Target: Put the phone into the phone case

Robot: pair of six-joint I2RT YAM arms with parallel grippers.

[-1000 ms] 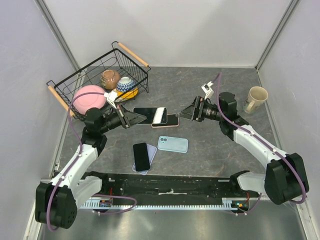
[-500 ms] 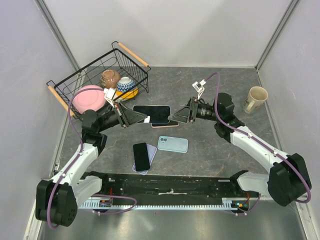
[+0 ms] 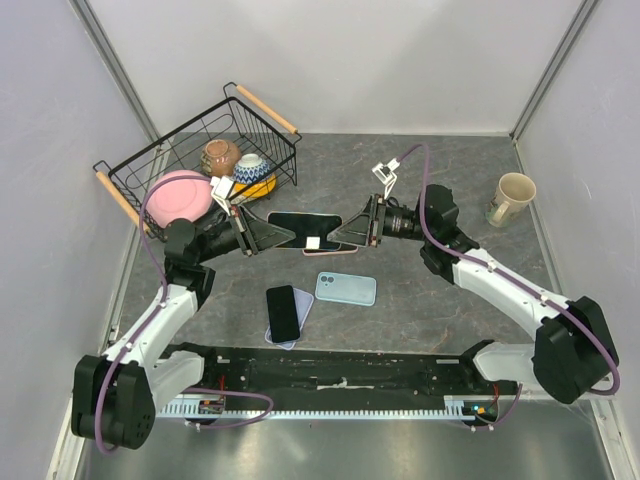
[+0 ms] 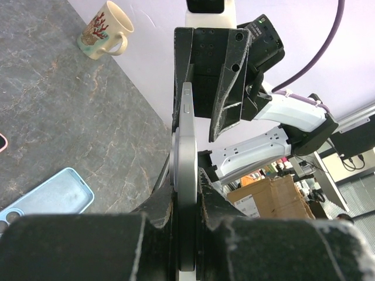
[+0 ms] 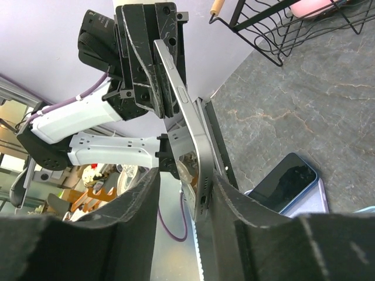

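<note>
Nearest the arm bases, a black handset (image 3: 282, 312) lay face up on a lavender case (image 3: 306, 299), left of centre on the grey table (image 3: 440, 310). Just beyond it, to the right, the light-blue case (image 3: 346, 288) lay flat, apart from both grippers. The left wrist view caught this case (image 4: 50, 199) low on the left.

Farther back, above the table, the phone (image 3: 308, 228) hung level between the two arms. The left gripper (image 3: 284, 238) was clamped on its left end; in the left wrist view the phone (image 4: 186, 193) sat edge-on, pressed tight between the fingers. The right gripper (image 3: 343, 232) straddled the right end, one finger on either side. It was not pinching yet: the right wrist view showed a gap beside the phone (image 5: 195, 146). A pink-edged item (image 3: 336, 250) lay on the table beneath, mostly hidden.

At the far left stood a wire basket (image 3: 266, 109) holding a pink plate (image 3: 180, 195); at the far right stood a mug (image 3: 511, 198).
</note>
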